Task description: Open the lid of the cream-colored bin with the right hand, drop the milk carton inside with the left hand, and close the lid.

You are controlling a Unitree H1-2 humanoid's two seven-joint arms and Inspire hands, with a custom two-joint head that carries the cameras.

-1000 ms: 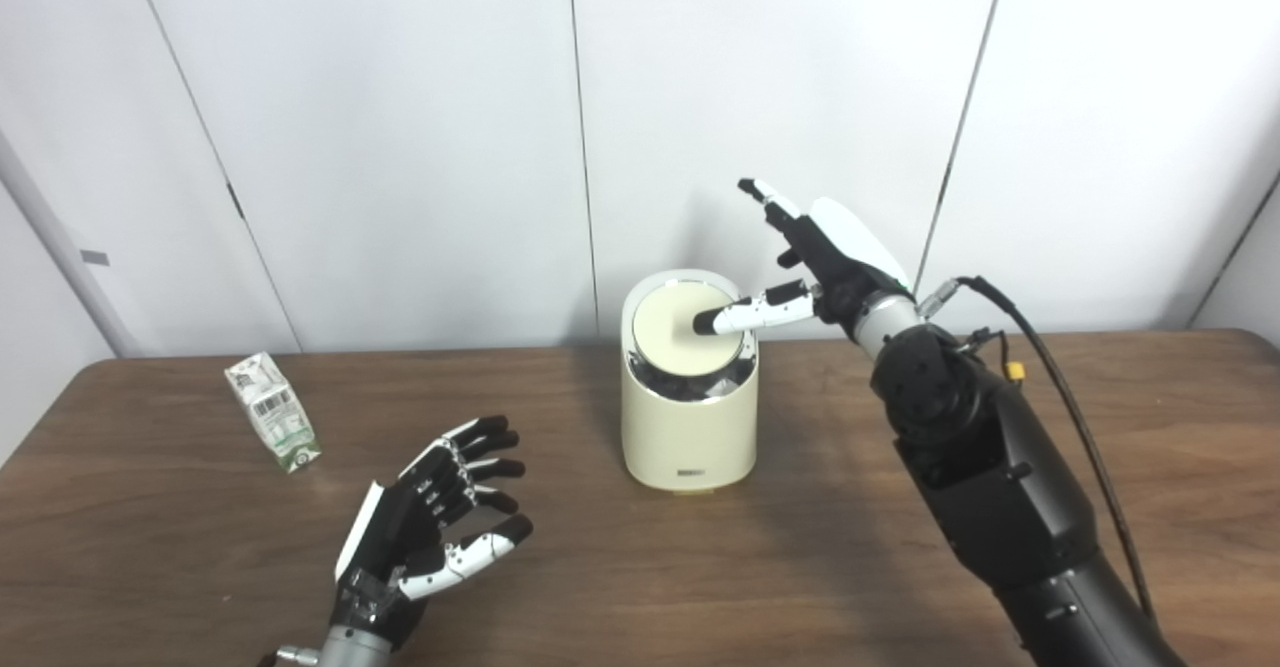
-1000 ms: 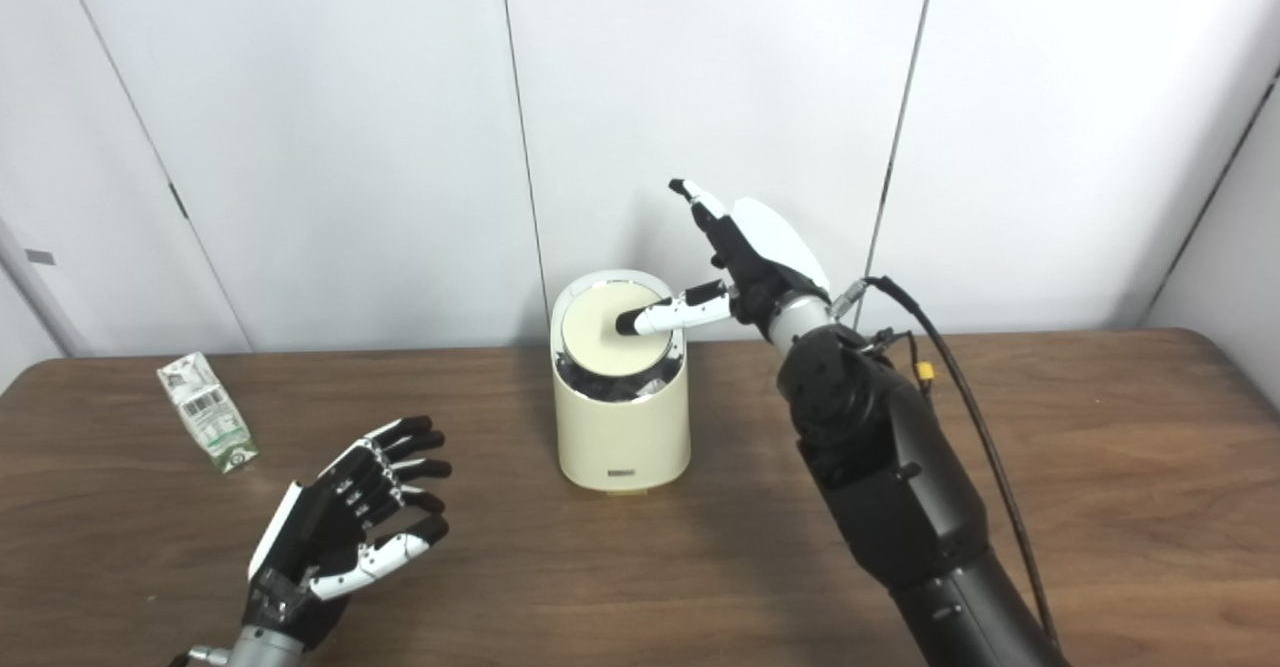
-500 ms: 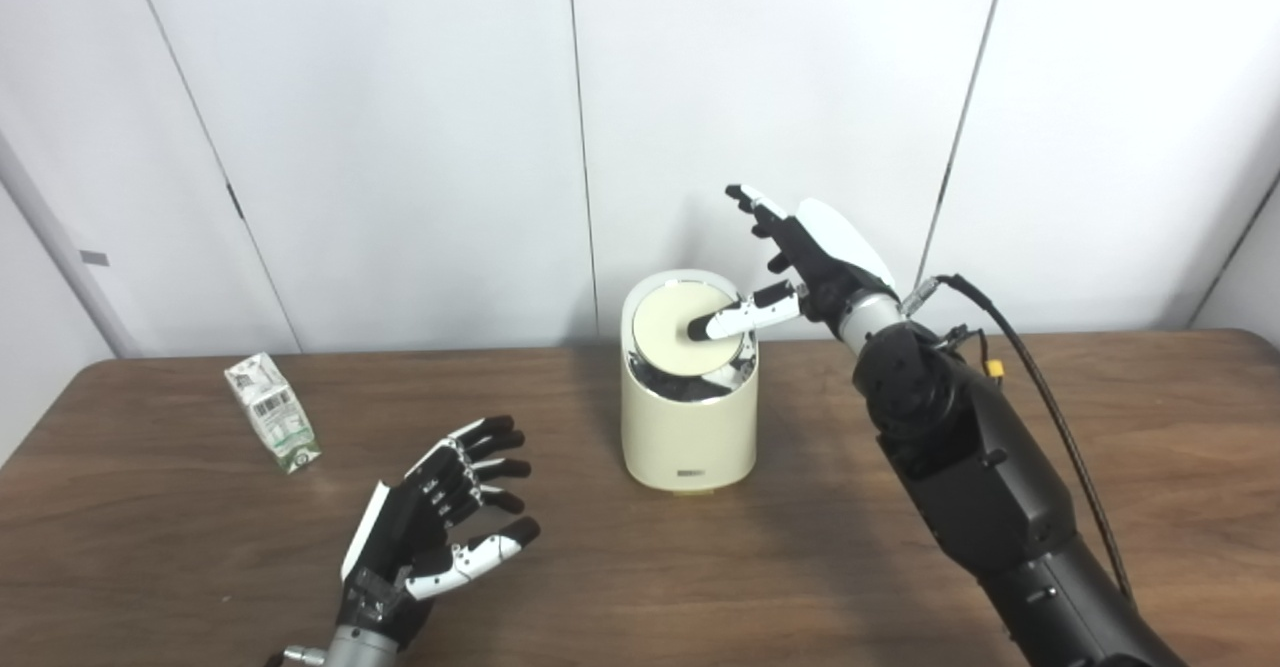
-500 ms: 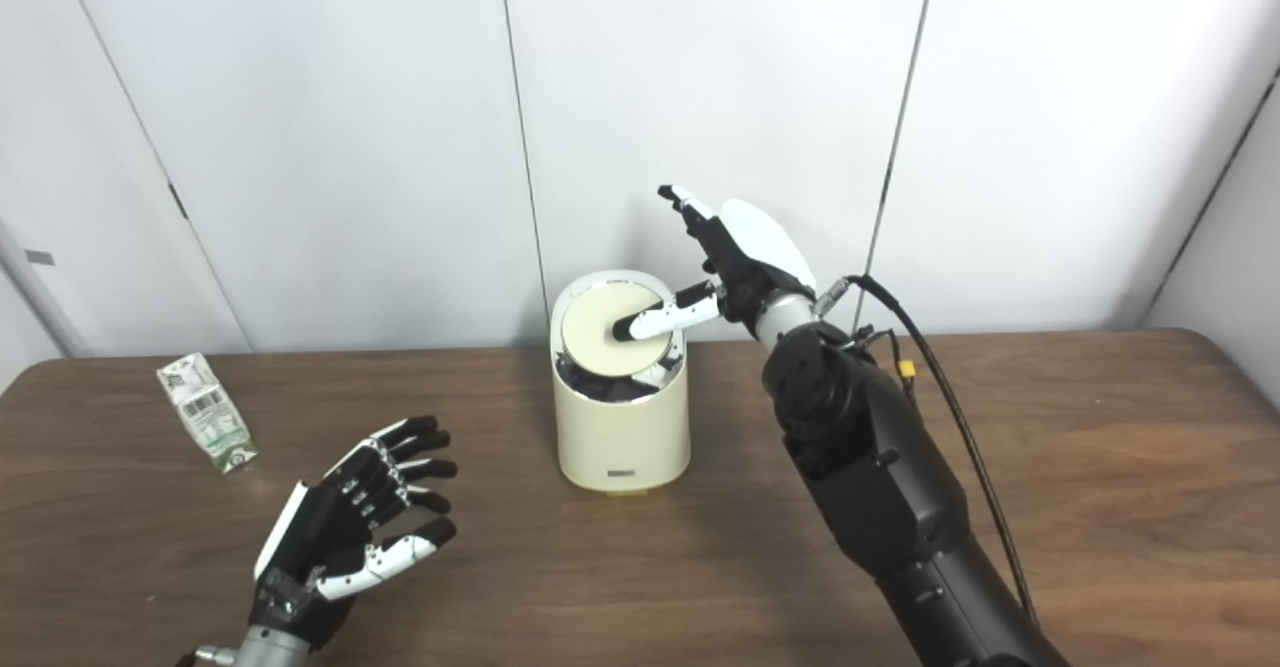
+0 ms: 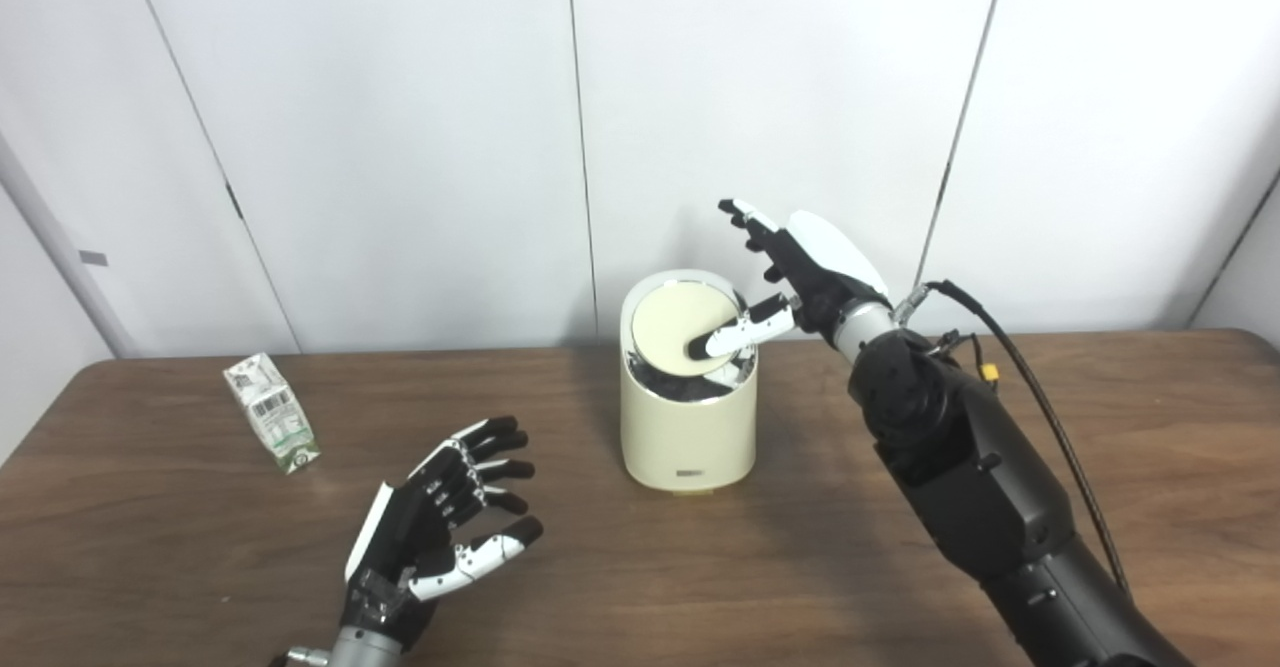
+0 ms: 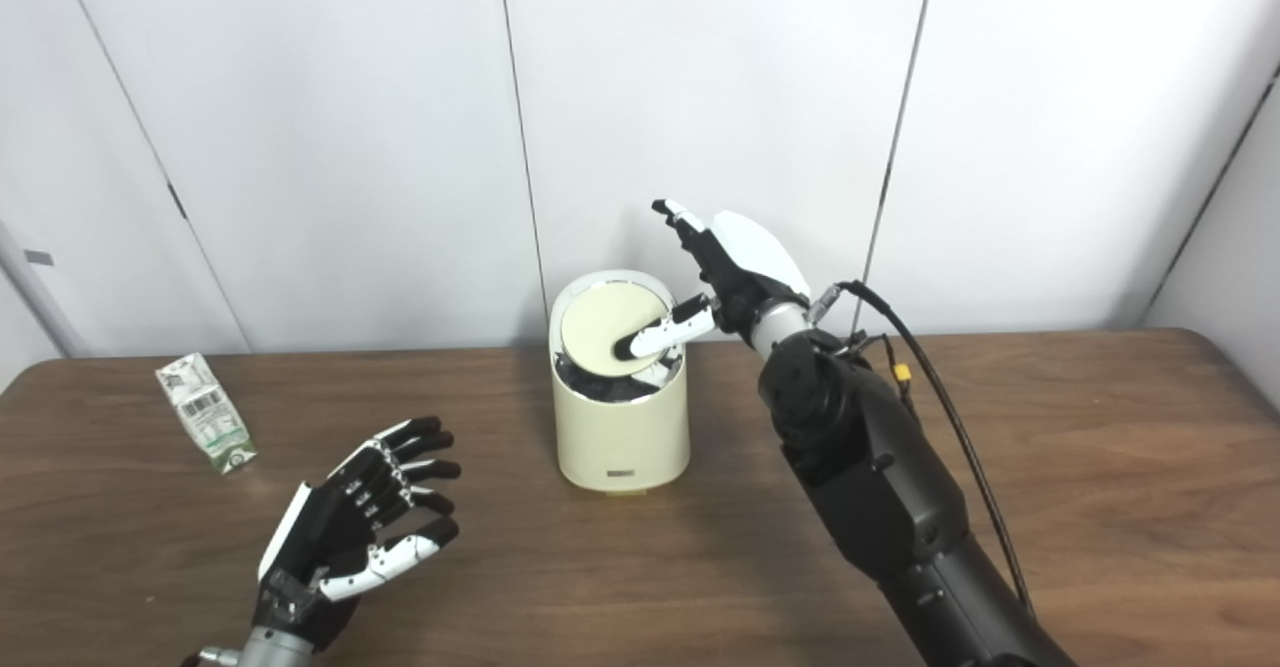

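Note:
The cream-colored bin stands at the table's middle. Its round lid is shut, with a dark shiny rim band below it. My right hand hovers at the bin's right rim, open, its thumb tip pressing on the lid's right part while the other fingers point up and left. The milk carton, white with green print, lies tilted at the far left of the table. My left hand is open, palm up, above the table's near left, holding nothing, well right of the carton.
The brown wooden table spans the view, with white wall panels behind it. A black cable loops along my right forearm.
My right hand has moved left and down, its thumb sliding toward the lid's near edge; the lid is still shut. The left hand has edged slightly right. The carton has not moved.

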